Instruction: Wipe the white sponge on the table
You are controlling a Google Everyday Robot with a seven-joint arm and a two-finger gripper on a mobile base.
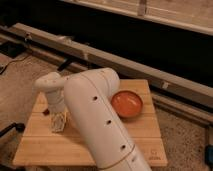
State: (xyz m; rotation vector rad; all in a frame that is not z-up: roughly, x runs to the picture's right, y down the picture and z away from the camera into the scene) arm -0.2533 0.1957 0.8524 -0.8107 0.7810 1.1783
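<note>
The wooden plank table [50, 147] fills the lower part of the camera view. My white arm reaches across it from the lower right, bending down at the wrist on the left. My gripper [58, 122] points straight down and its tip rests at the tabletop near the left side. The white sponge does not show as a separate thing; it may be hidden under or inside the gripper tip.
An orange bowl [127, 103] stands on the table's right half, beside my arm. A small red object [46, 112] lies just left of the gripper. Long metal rails [150, 70] run behind the table. The floor around is speckled.
</note>
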